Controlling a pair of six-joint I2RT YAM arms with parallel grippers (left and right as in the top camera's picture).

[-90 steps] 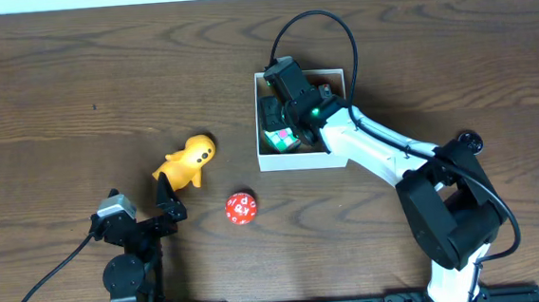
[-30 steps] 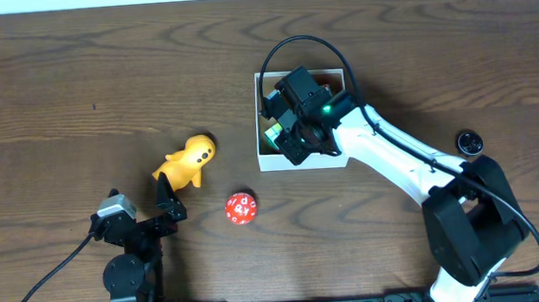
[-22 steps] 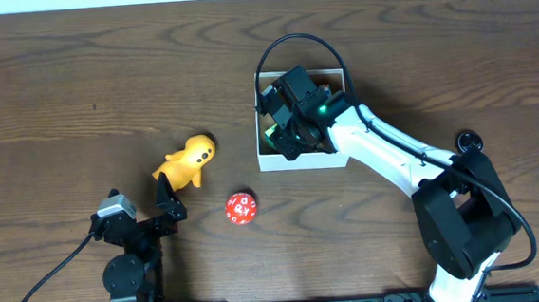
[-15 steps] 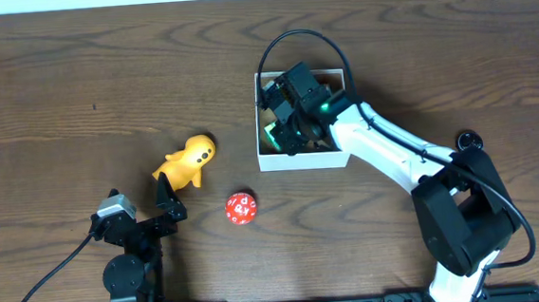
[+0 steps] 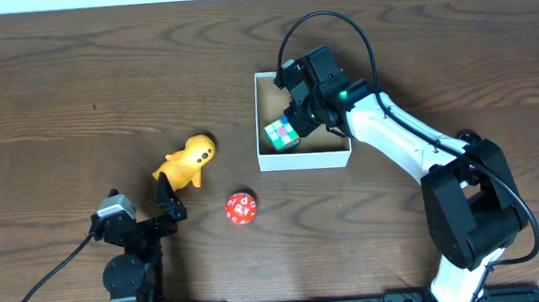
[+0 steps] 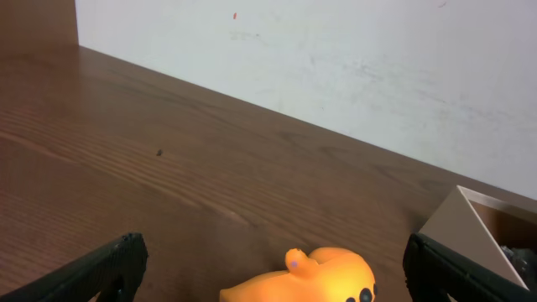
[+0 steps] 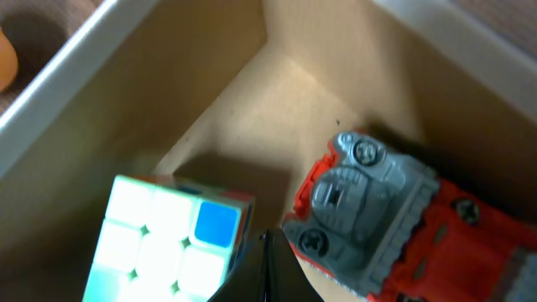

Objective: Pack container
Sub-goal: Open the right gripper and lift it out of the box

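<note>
- Brown wooden table (image 5: 75, 88) carried the whole job, with a white wall behind it in the left wrist view.
- Right arm (image 5: 393, 142) had pulled back from the front-left of the box toward its rear right, so it no longer covered that corner.
- White-walled box (image 5: 305, 161) sat right of centre, its tan floor now partly bare.
- Right claw (image 5: 300, 106) hung over the box's middle; its fingers were closed.
- Left claw (image 5: 139, 200) rested near the table's front edge, fingers spread wide and empty.
- Duck (image 5: 186, 161) lay outside, just ahead of the left claw and well apart from the box.
- Cube (image 5: 281, 134) lay uncovered in the front-left corner, free of the right claw, so it was judged packed.
- Truck (image 7: 377, 210) lay beside the cube, inside too.
- Red ball (image 5: 241, 208) also waited outside, so packing looked about half done.
</note>
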